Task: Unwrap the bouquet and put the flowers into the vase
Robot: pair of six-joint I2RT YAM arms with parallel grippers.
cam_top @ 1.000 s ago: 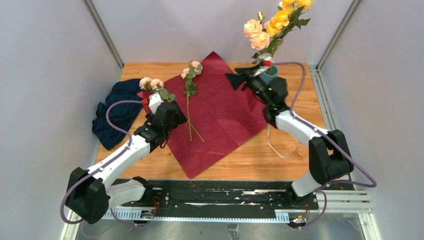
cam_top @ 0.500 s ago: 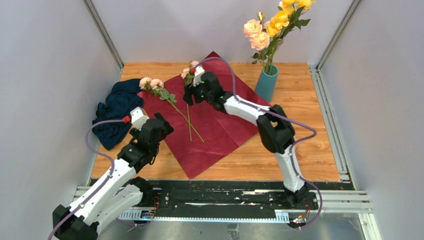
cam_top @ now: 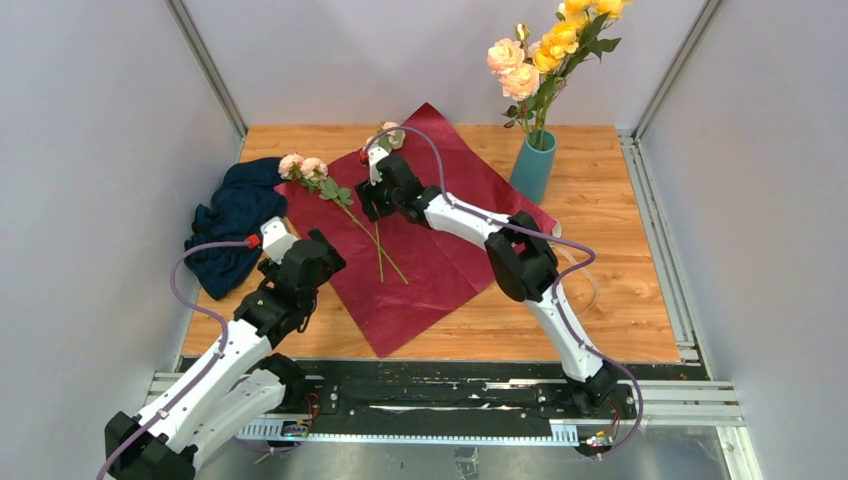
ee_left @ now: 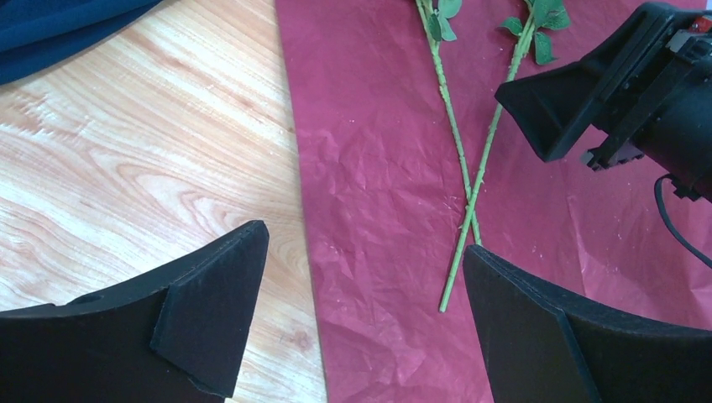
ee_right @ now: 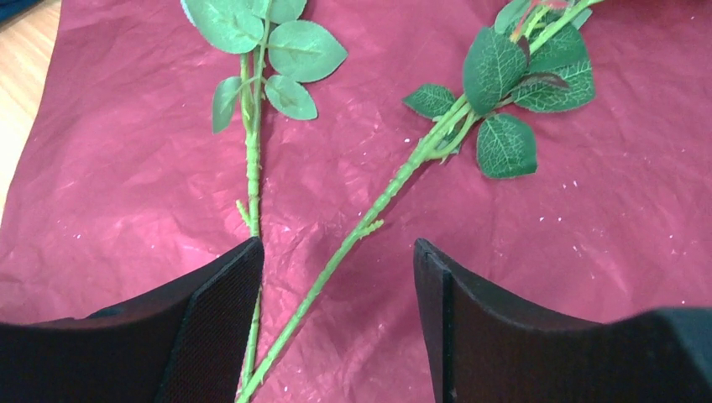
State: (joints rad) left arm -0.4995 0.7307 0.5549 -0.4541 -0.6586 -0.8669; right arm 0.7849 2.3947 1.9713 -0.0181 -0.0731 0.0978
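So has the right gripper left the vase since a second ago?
Yes. The right gripper has swung left, away from the vase, and now hangs open over the two flower stems on the maroon paper.

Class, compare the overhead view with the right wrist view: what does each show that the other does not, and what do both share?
Only the overhead view shows the teal vase holding pink and yellow roses, and the pink blooms of the two loose flowers. Only the right wrist view shows the veins of the leaves, small nubs along the stems and fine creases in the paper. Both show the two green stems lying on the maroon paper, with the right gripper open over them.
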